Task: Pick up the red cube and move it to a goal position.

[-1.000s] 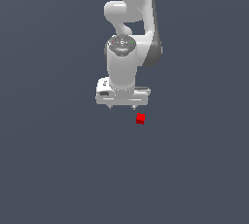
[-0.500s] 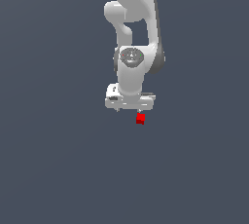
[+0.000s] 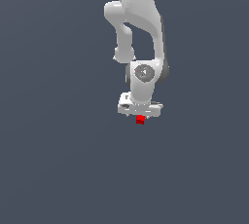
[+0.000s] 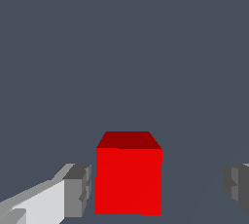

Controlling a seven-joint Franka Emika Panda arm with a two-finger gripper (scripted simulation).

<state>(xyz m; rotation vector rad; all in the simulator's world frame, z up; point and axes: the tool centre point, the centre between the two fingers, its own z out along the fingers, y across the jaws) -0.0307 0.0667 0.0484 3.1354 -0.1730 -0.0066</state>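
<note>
One small bright red plain-faced cube [image 3: 140, 119] sits on the flat dark grey tabletop [image 3: 58, 169], whose edges and corners lie outside both views, so its place can only be given as roughly the middle of the visible surface, directly under the arm. The white Panda gripper [image 4: 156, 189] hangs right over it. In the wrist view the grey finger pads [image 4: 78, 190] stand apart with the cube between them: one pad is just beside the cube, with a thin sliver of table showing between, and the other is well clear on the opposite side. Neither pad touches it.

As for progress, the approach looks finished and the cube is straddled, but nothing is gripped and it rests on the table. Closing, lifting and carrying to the goal are all left to do. No goal marker shows in either view.

The cube has no long axis, all sides being equal. It sits flat with one face square to the wrist camera and its side faces roughly parallel to the pads, which I judge suits a straight pinch.
</note>
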